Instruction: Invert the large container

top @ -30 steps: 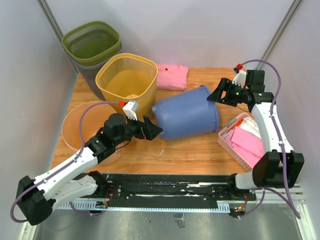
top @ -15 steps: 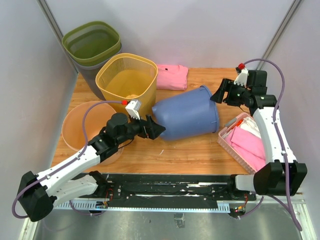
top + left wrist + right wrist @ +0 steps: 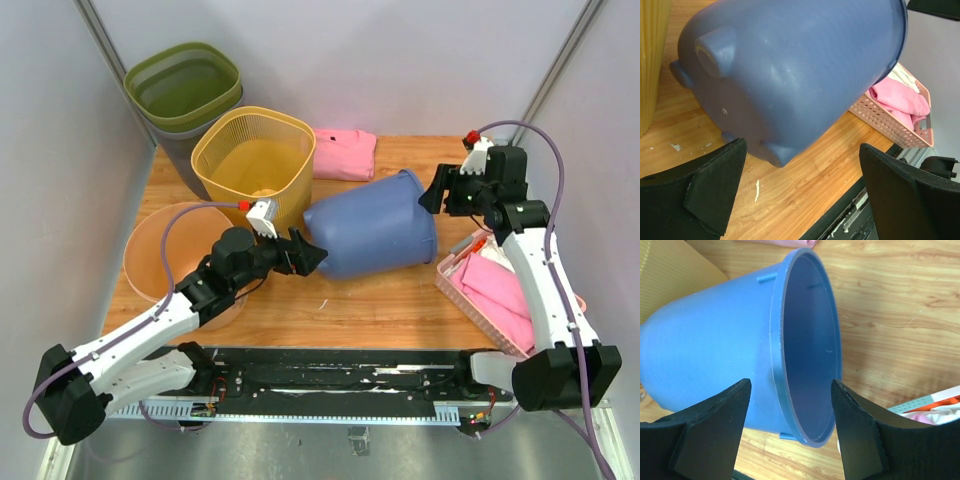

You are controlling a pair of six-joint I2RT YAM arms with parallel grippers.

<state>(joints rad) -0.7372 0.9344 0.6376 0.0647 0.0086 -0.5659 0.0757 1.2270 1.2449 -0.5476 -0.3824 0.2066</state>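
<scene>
The large blue container (image 3: pixel 370 225) lies on its side on the wooden table, mouth to the right and footed base to the left. My left gripper (image 3: pixel 308 255) is open and empty right at its base; in the left wrist view the base (image 3: pixel 790 65) fills the space above the gripper (image 3: pixel 802 190). My right gripper (image 3: pixel 432 192) is open and empty at the far upper side of the rim. In the right wrist view the gripper (image 3: pixel 792 430) straddles the rim (image 3: pixel 777 340) without closing on it.
A yellow mesh basket (image 3: pixel 255 160) stands just left of the container's base, with a green bin (image 3: pixel 185 85) behind it. A tan tub (image 3: pixel 150 250) sits under my left arm. Folded pink cloth (image 3: pixel 345 152) lies at the back. A pink basket (image 3: pixel 495 290) of cloth stands right of the mouth.
My right gripper has turned and risen slightly, staying at the container's rim. My left gripper has edged a little closer to the base. The container has barely moved.
</scene>
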